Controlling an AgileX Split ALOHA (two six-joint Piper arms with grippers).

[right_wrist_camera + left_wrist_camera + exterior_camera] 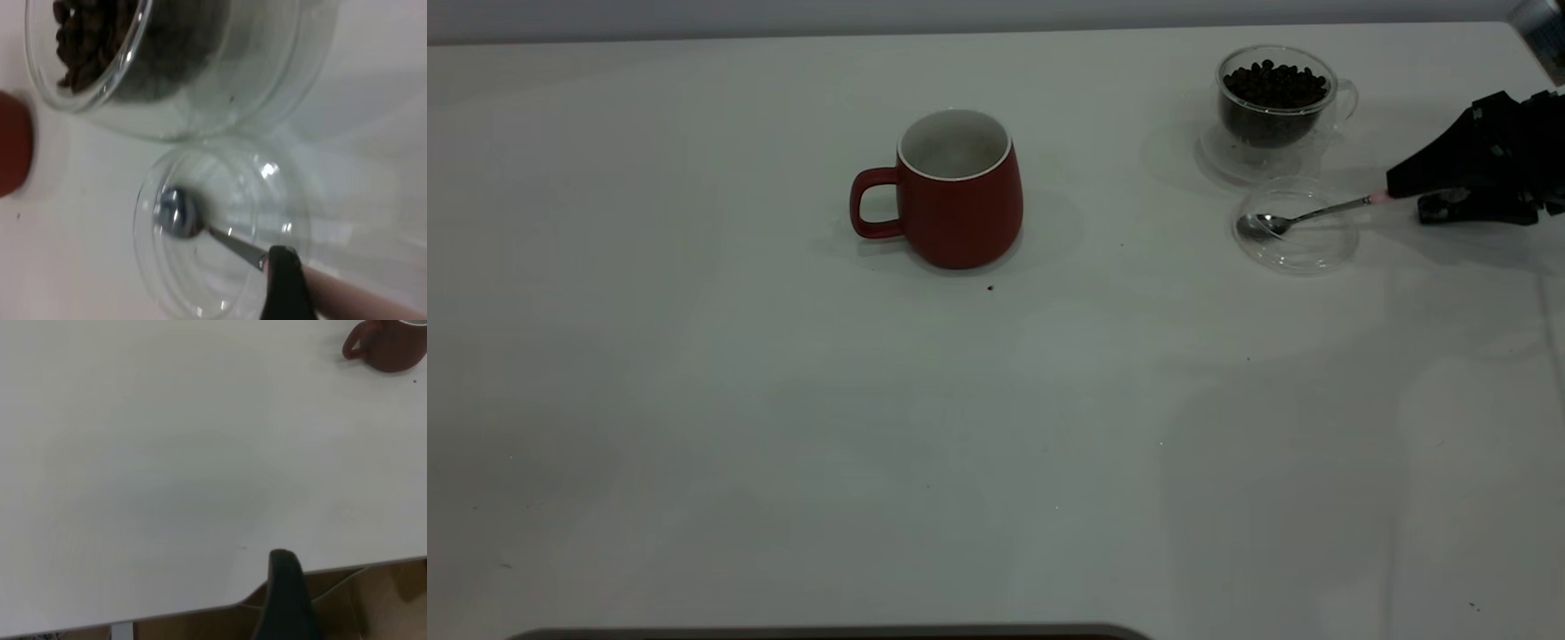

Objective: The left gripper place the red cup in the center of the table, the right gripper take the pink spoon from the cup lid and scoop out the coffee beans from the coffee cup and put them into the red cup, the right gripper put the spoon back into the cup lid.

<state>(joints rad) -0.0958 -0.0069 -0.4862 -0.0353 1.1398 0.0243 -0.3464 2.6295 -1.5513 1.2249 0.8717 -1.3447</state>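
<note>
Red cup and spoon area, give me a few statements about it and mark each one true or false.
1. The red cup stands upright on the table. True.
2. The coffee beans are in the red cup. False: they fill the coffee cup.
3. The pink spoon has its bowl in the cup lid. True.
4. The right gripper is at the red cup's handle. False: it is at the spoon's handle end.
5. The cup lid sits on top of the coffee cup. False: it lies on the table beside it.
</note>
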